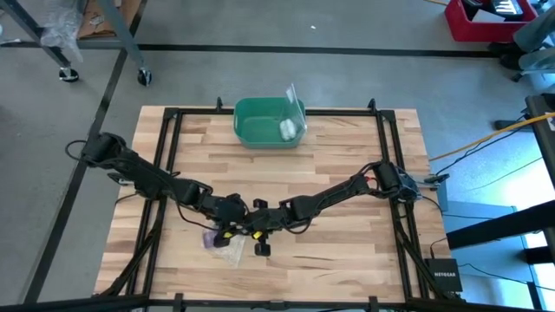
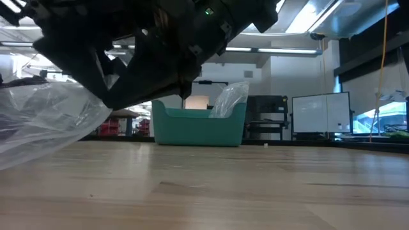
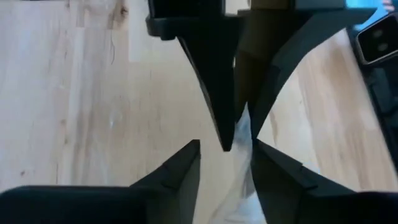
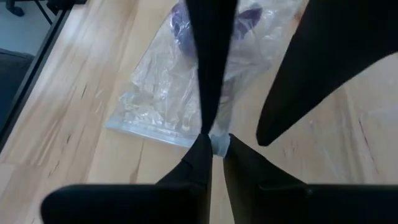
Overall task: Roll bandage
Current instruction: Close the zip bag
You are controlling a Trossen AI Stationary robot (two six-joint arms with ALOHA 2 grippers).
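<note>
Nearest the camera, the right hand pinches the edge of a clear plastic bag held up above the desk; the purple bandage sits inside it. The left hand is spread just around the same edge. If either tugs, the thin film could slip or tear. Dark fingers hide most of the bandage, so its shape is unclear.

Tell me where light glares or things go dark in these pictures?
Low view: ceiling lights blaze behind, so the arms read as black silhouettes; the clear plastic bag catches a white sheen. Right wrist view: that bag glints over the purple bandage. High view: even light, no hard shadows on the table.
</note>
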